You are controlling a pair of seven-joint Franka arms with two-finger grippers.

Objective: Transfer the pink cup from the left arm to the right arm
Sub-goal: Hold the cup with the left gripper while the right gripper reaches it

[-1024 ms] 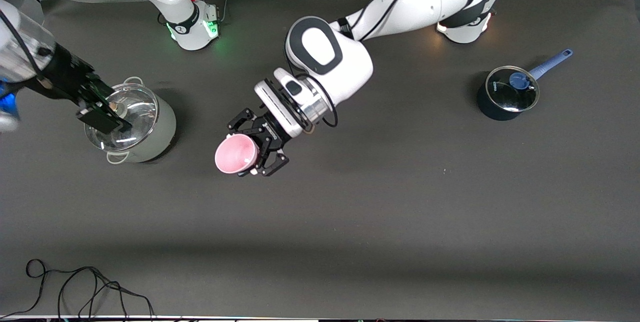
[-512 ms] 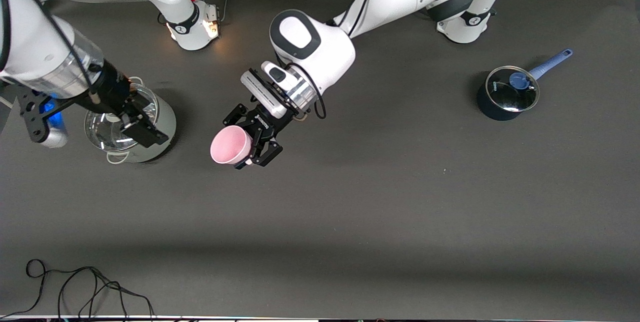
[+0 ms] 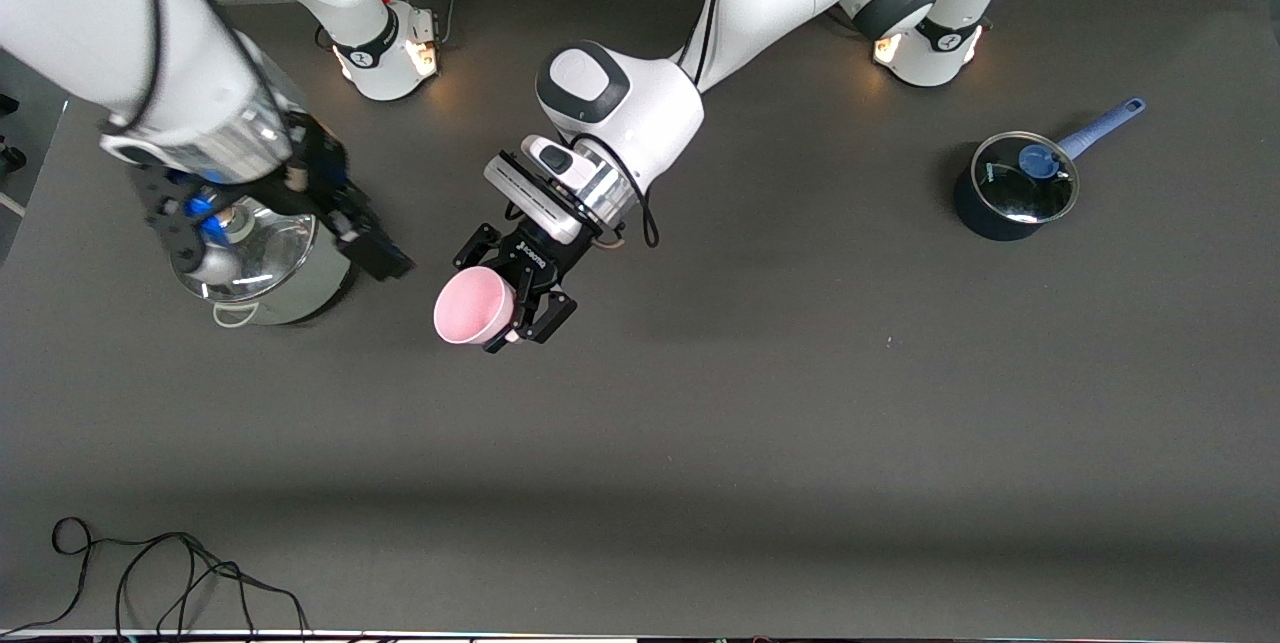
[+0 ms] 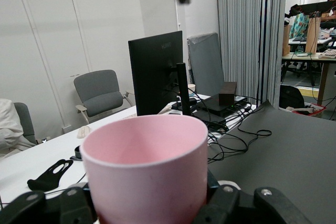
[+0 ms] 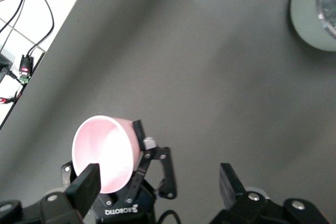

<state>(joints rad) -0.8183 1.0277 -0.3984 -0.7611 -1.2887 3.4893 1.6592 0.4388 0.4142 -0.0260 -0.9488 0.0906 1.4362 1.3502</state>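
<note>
The pink cup [image 3: 470, 309] is a small pale pink tumbler held up over the middle of the table, tilted with its mouth toward the right arm's end. My left gripper [image 3: 512, 295] is shut on its lower body; its black fingers [image 4: 226, 208] flank the pink cup [image 4: 144, 171] in the left wrist view. My right gripper [image 3: 372, 245] hangs open beside the steel pot, a short gap away from the cup. In the right wrist view its wide-apart fingers [image 5: 86, 184] frame the pink cup [image 5: 102, 150] and the left gripper [image 5: 137, 179] below, with nothing between them.
A steel pot [image 3: 305, 288] with a glass lid stands toward the right arm's end, partly under the right wrist. A dark saucepan [image 3: 1008, 191] with a glass lid and blue handle sits toward the left arm's end. A black cable [image 3: 180, 573] lies along the table's near edge.
The right arm has swung in from its end of the table, bringing its open gripper close to the cup. The left gripper, still holding the cup, shifted only slightly.
</note>
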